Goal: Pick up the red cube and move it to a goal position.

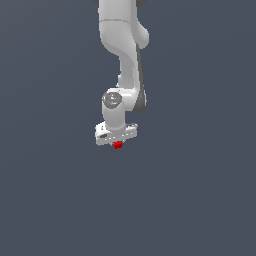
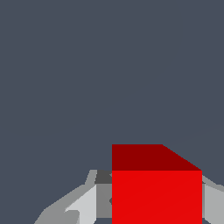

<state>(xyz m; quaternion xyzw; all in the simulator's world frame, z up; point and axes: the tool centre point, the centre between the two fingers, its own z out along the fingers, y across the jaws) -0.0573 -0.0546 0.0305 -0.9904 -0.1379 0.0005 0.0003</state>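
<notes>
The red cube (image 1: pixel 118 145) shows as a small bright spot right under the white hand of the arm, near the middle of the exterior view. My gripper (image 1: pixel 117 142) points down onto it, and its fingers are hidden there behind the hand and the cube. In the wrist view the red cube (image 2: pixel 156 192) fills the space between the grey fingers (image 2: pixel 87 203), which press against both of its sides. My gripper (image 2: pixel 155 205) is shut on the cube.
A flat, uniform dark grey-blue surface (image 1: pixel 200 200) surrounds the arm on all sides in both views. No other object, container or marker shows. The white arm (image 1: pixel 122 45) comes down from the upper edge of the exterior view.
</notes>
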